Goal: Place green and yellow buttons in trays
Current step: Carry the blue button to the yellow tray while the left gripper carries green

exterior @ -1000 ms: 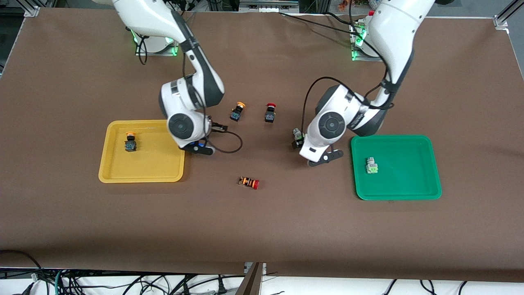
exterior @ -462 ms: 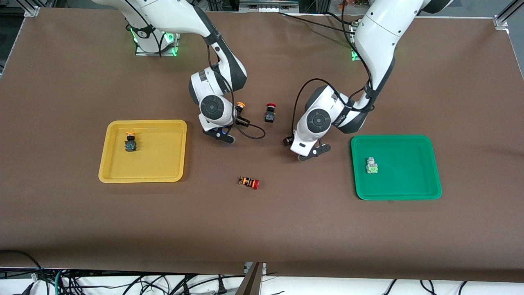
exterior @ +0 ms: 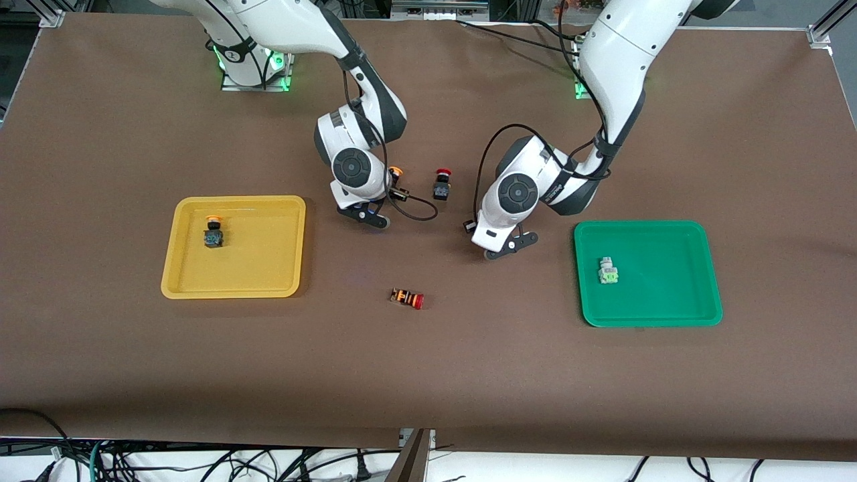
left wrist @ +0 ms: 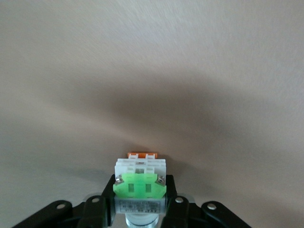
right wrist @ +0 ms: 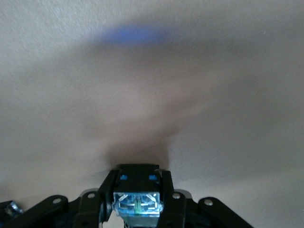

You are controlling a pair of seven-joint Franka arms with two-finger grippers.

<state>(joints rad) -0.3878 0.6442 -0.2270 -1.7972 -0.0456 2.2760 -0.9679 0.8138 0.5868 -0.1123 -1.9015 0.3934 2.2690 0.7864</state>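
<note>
- The worktop [exterior: 428, 375] is covered with a matte brown sheet, slightly creased.
- Left gripper [left wrist: 140, 216]: its black fingers [left wrist: 107, 202] are clamped on a green button [left wrist: 139, 184], a boxy white plastic body with a bright green face. It sits low over the bare worktop between the red-capped switch [exterior: 441, 184] and the green tray [exterior: 696, 231].
- Right gripper [right wrist: 137, 216]: its black fingers [right wrist: 105, 194] are clamped on a yellow button [right wrist: 138, 199], a squared black body with a glassy pale-blue end. Its orange cap [exterior: 395, 171] shows beside the wrist, over the worktop near the red-capped switch.
- The yellow tray [exterior: 234, 288], shallow and round-cornered, holds a second yellow button [exterior: 213, 232], lying on its side.
- The green tray holds a second green button [exterior: 607, 270], near its left side.
- An orange-striped switch [exterior: 407, 298] with a red cap lies on its side, nearer the front camera than both grippers.
</note>
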